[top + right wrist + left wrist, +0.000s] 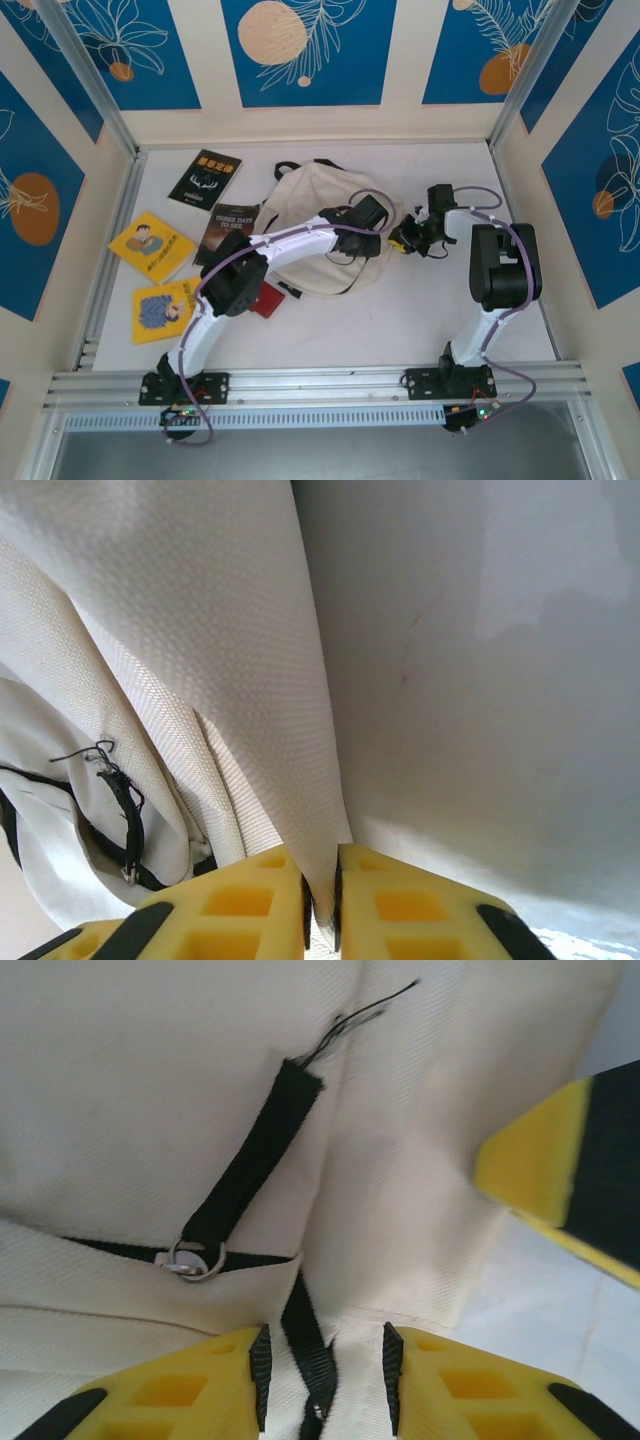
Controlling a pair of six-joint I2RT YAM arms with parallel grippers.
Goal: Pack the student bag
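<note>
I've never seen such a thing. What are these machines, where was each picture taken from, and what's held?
Two robot arms are bolted to a table. One picture looks down on both; the other two come from a camera on each wrist, so the yellow pads are the robot's own fingers. A cream student bag lies mid-table, a yellow book and three others left of it. The right gripper pinches a fold of the bag; the left gripper stands open around a black strap.

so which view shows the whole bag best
Top view: the bag lies on the table, the left arm across part of it. The left wrist view gives close fabric with a black strap and ring; the right wrist view, a fold pinched between the right fingers.
</note>
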